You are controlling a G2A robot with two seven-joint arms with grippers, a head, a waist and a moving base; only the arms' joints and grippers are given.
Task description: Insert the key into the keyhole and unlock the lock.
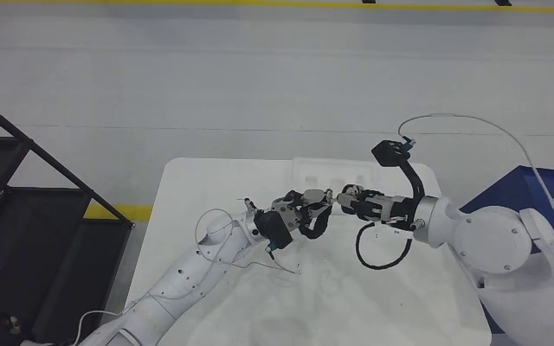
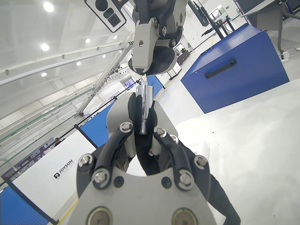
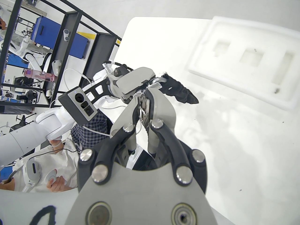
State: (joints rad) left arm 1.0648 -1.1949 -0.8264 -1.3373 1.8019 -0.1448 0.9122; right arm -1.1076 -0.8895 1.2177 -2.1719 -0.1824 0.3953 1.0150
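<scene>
White worktop [image 1: 208,190] is carrying one foam tray [image 3: 246,28], three recesses; grey floor [image 1: 260,69] around. Left hand [image 2: 143,104] is clamping one lock [image 2: 145,98]; right hand [image 3: 143,99] is pinching one key [image 2: 143,79].

Top: overhead, distant, facing down on table [image 1: 216,199].
Left wrist: close behind left gripper [image 2: 143,101], tilted up toward ceiling [image 2: 28,47].
Right wrist: close behind right gripper [image 3: 143,97], facing table.
Shared: where both grippers meet.

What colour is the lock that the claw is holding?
The lock is shiny silver; the left wrist view shows it best.
</scene>
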